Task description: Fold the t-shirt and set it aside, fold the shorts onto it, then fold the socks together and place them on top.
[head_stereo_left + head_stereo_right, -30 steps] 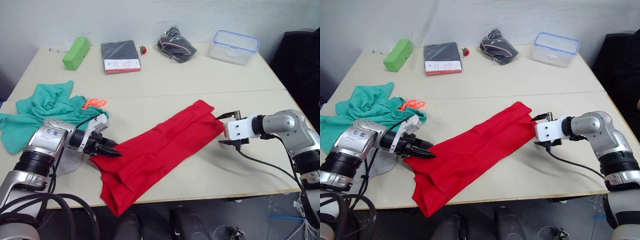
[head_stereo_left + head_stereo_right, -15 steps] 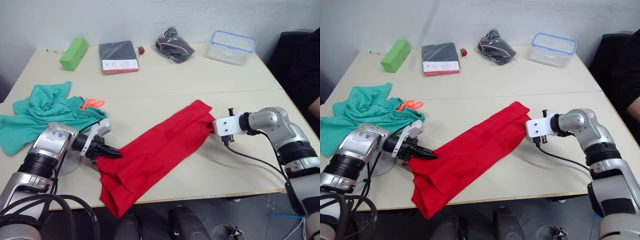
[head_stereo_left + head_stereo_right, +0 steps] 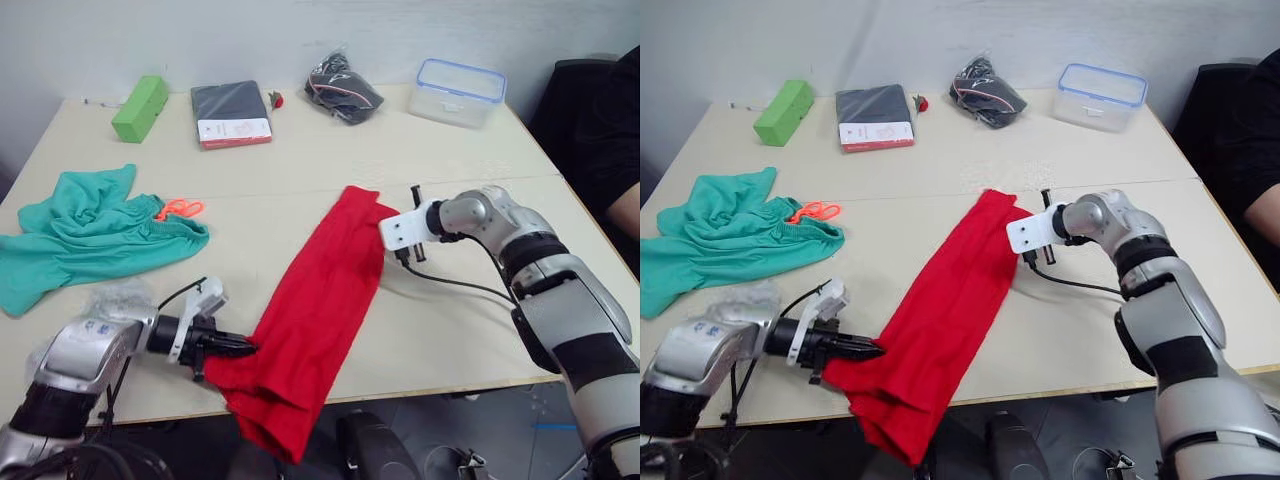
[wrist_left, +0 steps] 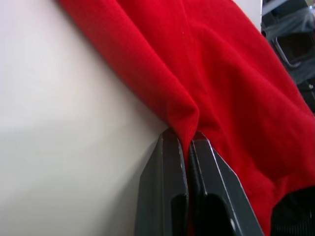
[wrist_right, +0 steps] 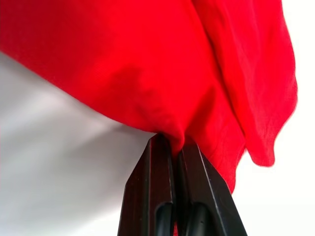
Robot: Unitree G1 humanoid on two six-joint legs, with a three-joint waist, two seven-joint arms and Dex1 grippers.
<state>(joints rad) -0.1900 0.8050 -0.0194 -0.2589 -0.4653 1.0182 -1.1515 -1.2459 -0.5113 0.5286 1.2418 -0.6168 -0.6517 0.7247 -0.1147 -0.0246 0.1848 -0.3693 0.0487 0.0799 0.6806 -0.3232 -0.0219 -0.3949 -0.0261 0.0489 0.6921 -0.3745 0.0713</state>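
Observation:
The red t-shirt (image 3: 320, 295) lies as a long folded strip across the table's middle, and its near end hangs over the front edge. My left gripper (image 3: 244, 347) is shut on the strip's near left edge, with a fold of red cloth pinched between its fingers (image 4: 170, 162). At the far end, my right gripper (image 3: 1012, 240) is shut on the shirt's right edge; red cloth bunches at its fingertips (image 5: 160, 147). The teal shorts (image 3: 90, 235) lie crumpled at the left with their orange drawstring (image 3: 181, 208) showing. Light grey socks (image 3: 112, 296) lie partly behind my left forearm.
Along the back edge stand a green block (image 3: 140, 106), a black packet with a white label (image 3: 230, 112), a black bundle (image 3: 342, 88) and a clear plastic box with a blue rim (image 3: 456, 92). A person's arm (image 3: 628, 205) shows at the right edge.
Both grippers have shut on the t-shirt. The right one carried the far end leftward, the left one drew the near end toward the front edge, so the strip now runs steeper. The camera has shifted too.

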